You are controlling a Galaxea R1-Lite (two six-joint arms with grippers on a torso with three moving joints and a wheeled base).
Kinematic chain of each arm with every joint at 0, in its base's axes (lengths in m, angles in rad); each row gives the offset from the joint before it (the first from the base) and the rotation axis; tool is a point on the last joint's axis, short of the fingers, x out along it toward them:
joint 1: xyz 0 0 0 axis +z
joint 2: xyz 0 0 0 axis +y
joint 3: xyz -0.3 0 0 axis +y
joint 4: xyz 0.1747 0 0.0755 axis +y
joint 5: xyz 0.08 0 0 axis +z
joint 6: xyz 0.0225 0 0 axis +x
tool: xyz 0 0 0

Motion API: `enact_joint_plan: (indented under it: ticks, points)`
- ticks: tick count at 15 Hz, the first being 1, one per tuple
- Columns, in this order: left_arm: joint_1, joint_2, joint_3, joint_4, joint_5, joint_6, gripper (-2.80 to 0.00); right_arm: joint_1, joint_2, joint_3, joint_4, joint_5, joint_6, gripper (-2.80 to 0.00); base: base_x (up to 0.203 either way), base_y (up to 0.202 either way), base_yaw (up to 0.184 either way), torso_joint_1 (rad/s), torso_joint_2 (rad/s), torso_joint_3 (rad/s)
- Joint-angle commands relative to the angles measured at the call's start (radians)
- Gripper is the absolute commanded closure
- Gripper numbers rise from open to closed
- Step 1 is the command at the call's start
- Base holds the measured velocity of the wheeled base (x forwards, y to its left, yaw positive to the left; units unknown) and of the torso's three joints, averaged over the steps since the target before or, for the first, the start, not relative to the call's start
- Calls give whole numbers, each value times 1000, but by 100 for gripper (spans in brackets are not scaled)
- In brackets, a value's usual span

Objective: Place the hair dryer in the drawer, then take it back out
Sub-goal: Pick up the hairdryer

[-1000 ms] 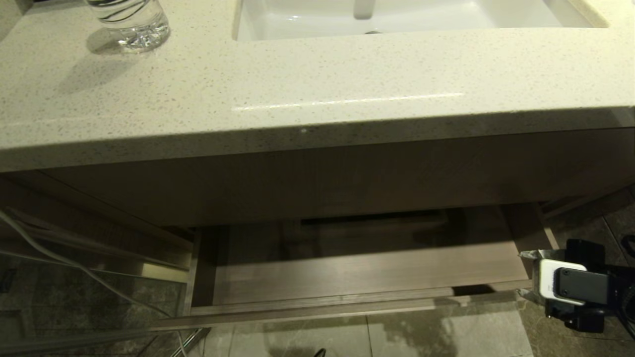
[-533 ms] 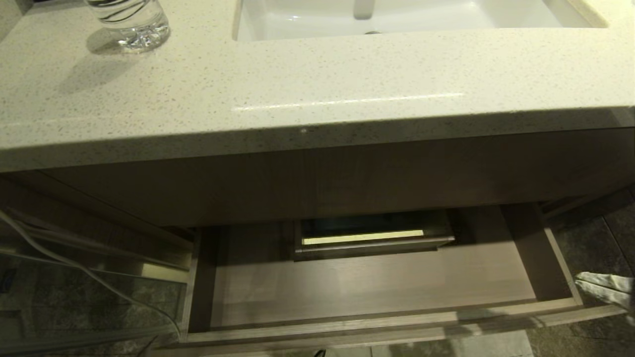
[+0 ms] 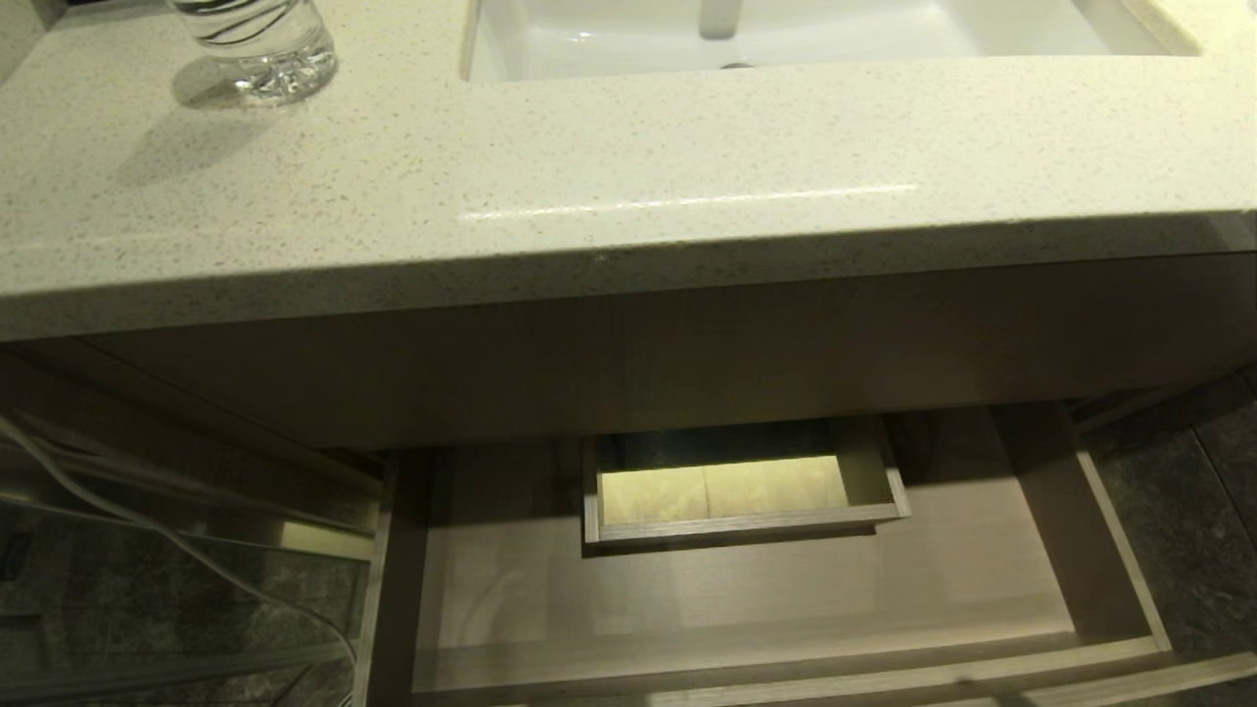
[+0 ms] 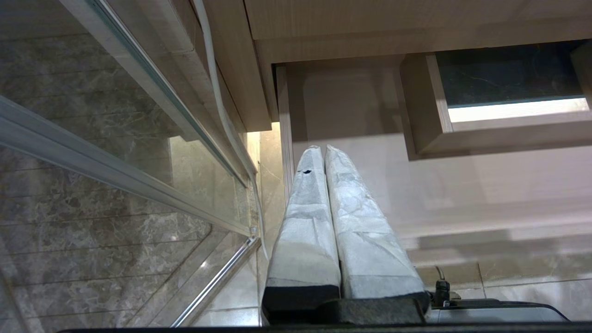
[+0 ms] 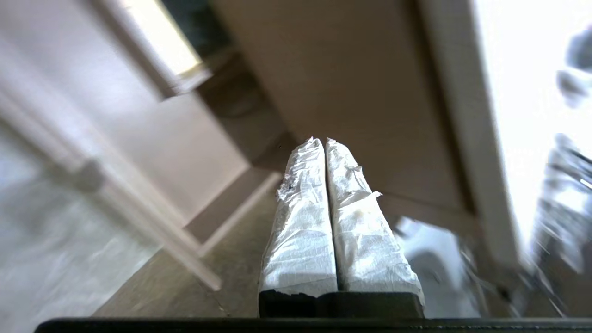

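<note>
1. Head view, nearest edge: drawer (image 3: 746, 589) pulled well out below the tabletop (image 3: 589, 196), bare wood floor, narrow front strip closest; likely opened to make room for the dryer.
2. Left hand (image 4: 323, 152) parked low beside the drawer's left side, wrapped fingers (image 4: 305, 217) pressed together, holding nothing; probably kept clear of the work.
3. Right hand (image 5: 321, 141) outside the drawer's right end, above the floor tiles (image 5: 185, 277), fingers (image 5: 360, 231) pressed together on nothing; out of the head view.
4. Further in: boxed rectangular cutout (image 3: 737, 491) against the drawer's back, lit pale yellow inside.
5. Beyond: tabletop overhanging the drawer, glass bottle (image 3: 260, 44) at far left, white sink (image 3: 786, 29) at the back.
6. Hair dryer: nowhere in sight, not in the drawer, in neither hand; placing step judged not yet begun.
</note>
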Motion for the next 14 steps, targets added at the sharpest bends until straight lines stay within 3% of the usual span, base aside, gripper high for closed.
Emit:
enact_joint_plan:
  ticks: [1,5,9,11,14]
  points:
    - [0,0,0,0,0,0,0,-50,-63,-56,8,-21,40,0,0,0,0,0,0,0]
    - [0,0,0,0,1,0,0,-75,-102,-69,65,-39,194,0,0,0,0,0,0,0]
    - [0,0,0,0,1,0,0,-79,-167,8,134,-91,371,0,0,0,0,0,0,0]
    - [0,0,0,0,-1,0,0,-79,-168,12,193,-126,393,0,0,0,0,0,0,0]
    - [0,0,0,0,-1,0,0,-80,-169,57,202,-247,425,0,0,0,0,0,0,0]
